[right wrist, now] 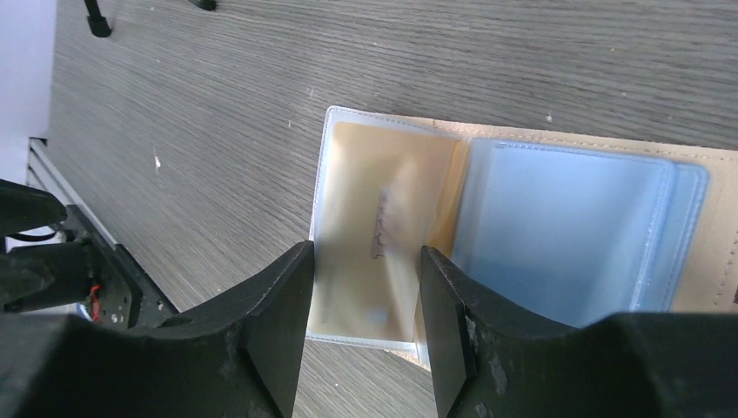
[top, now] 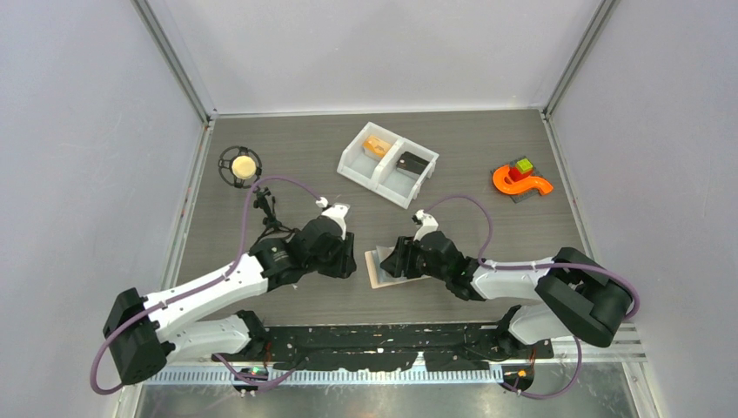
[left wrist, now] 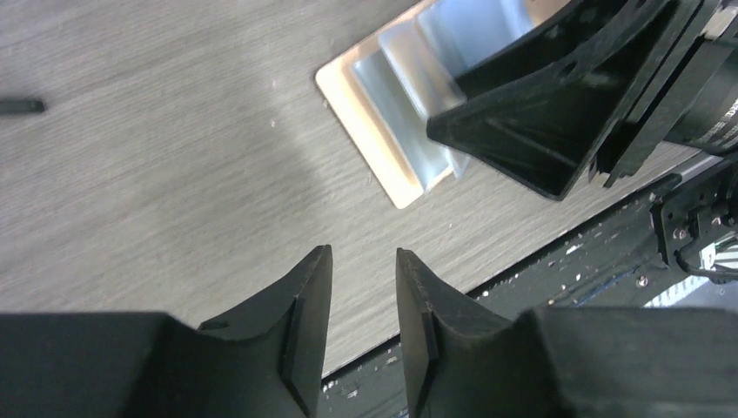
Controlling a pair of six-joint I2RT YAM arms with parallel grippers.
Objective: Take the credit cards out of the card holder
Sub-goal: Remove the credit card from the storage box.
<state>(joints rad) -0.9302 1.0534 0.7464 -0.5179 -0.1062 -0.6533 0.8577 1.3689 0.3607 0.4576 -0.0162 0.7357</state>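
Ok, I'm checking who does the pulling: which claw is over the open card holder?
The right claw: open, it straddles the tan sleeve of the card holder. The left claw hangs over the table instead, beside the holder's corner.

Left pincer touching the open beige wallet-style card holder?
Apart. Left wrist view shows bare grey wood-grain table between the left pincer and the open beige card holder.

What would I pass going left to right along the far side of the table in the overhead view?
Cream ball in a black ring → white two-compartment bin → orange curved piece with coloured blocks on it.
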